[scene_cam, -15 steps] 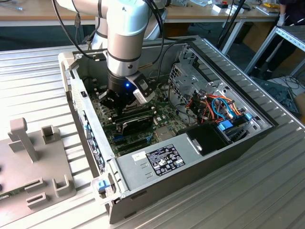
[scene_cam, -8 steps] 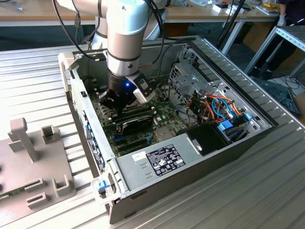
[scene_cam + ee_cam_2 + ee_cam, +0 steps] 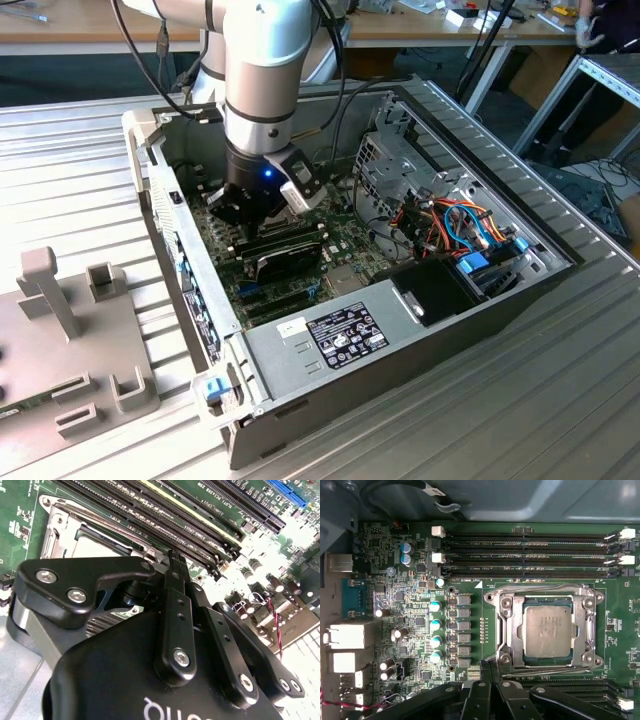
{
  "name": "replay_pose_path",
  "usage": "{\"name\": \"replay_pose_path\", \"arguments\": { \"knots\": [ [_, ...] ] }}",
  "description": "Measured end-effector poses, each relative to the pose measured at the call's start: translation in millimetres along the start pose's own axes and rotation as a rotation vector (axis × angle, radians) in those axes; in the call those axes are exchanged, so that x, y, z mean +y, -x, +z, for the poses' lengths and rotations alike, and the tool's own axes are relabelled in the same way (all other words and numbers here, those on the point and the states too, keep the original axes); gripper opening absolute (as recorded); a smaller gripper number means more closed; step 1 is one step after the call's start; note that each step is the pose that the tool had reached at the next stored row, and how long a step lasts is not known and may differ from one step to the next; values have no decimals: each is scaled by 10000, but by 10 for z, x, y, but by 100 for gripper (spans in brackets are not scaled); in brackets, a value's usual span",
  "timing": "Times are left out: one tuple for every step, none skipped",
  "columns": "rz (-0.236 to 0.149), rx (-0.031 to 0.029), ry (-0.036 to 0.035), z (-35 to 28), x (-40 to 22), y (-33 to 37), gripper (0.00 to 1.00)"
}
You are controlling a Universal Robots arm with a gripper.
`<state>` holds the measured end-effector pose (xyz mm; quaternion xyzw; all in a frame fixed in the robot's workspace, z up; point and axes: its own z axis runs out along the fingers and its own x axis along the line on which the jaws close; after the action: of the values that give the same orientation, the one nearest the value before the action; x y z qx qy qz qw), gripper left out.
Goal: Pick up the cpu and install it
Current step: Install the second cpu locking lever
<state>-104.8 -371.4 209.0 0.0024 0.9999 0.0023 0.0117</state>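
One cpu seated in its socket frame, gripper fingers pressed together, empty.

The cpu was a thin, flat square chip with a dull silver-grey metal top bearing faint print. In the first wrist view it lay flat, face up and squarely aligned, seated inside the metal socket frame on the green motherboard, between two banks of memory slots.

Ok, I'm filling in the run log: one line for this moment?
arm: inside case over motherboard | cpu: seated in socket frame | gripper: shut, holding nothing
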Motion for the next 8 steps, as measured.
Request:
{"name": "replay_pose_path", "arguments": {
  "knots": [
    [0,0,-3,-11,1,0,11],
    [0,1,-6,-24,2,1,11],
    [0,0,-9,-48,3,1,11],
    [0,0,-13,-76,6,2,11],
    [0,0,-15,-96,7,2,11],
    [0,0,-17,-116,8,2,11],
    [0,0,-20,-150,11,3,11],
    [0,1,-25,-184,14,4,11]
  ]
}}
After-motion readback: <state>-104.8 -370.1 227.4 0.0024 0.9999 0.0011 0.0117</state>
